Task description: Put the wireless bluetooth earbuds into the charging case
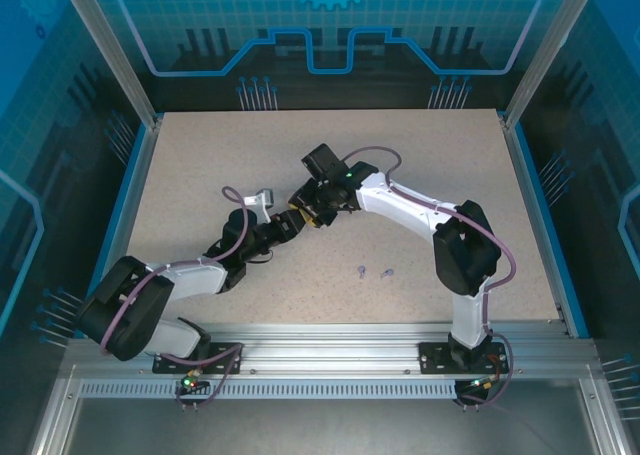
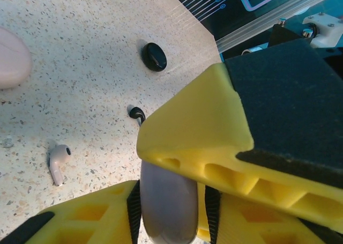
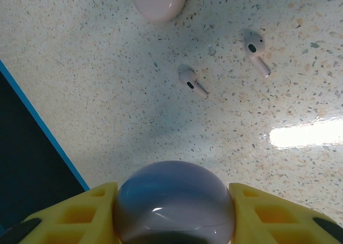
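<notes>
Glossy lilac charging case [image 3: 174,201] looks light, hard and slippery. The right gripper [image 3: 172,214] pinches its rounded sides at lower centre, and the left gripper [image 2: 169,206] clamps its edge. Two pink earbuds [image 3: 193,82] lie loose above.

Robot lab cell, aluminium frame [image 1: 330,360], blue panels [image 1: 330,35]

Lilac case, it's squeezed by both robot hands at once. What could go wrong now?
The lilac case is round and glossy, and both the left gripper and the right gripper pinch it. If they pull unevenly, it might twist or pop out. The black earbud and pink earbuds lie loose on the table close by, so a slipped case could knock them away.
</notes>
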Robot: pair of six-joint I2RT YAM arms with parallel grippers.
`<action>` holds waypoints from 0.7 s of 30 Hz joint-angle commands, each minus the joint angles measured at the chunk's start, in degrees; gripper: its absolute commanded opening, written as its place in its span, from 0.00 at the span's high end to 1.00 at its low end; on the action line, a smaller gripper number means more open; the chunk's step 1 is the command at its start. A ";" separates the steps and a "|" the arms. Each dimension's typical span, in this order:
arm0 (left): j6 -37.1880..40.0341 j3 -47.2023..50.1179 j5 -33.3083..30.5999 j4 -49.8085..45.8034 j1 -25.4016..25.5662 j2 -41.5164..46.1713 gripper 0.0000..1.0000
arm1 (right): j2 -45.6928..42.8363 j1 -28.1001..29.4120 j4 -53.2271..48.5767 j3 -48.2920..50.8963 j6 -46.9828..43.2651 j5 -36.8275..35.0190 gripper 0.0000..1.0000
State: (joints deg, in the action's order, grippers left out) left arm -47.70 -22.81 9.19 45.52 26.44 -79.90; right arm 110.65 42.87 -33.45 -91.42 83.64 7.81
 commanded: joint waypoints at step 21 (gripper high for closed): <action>0.51 -2.04 -3.33 0.93 0.51 -0.68 0.82 | -1.40 1.01 0.93 1.45 0.83 1.04 0.57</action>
State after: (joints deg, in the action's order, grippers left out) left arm -48.12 -22.81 8.12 45.69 26.44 -80.20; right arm 110.63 42.85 -31.90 -90.74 83.64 7.55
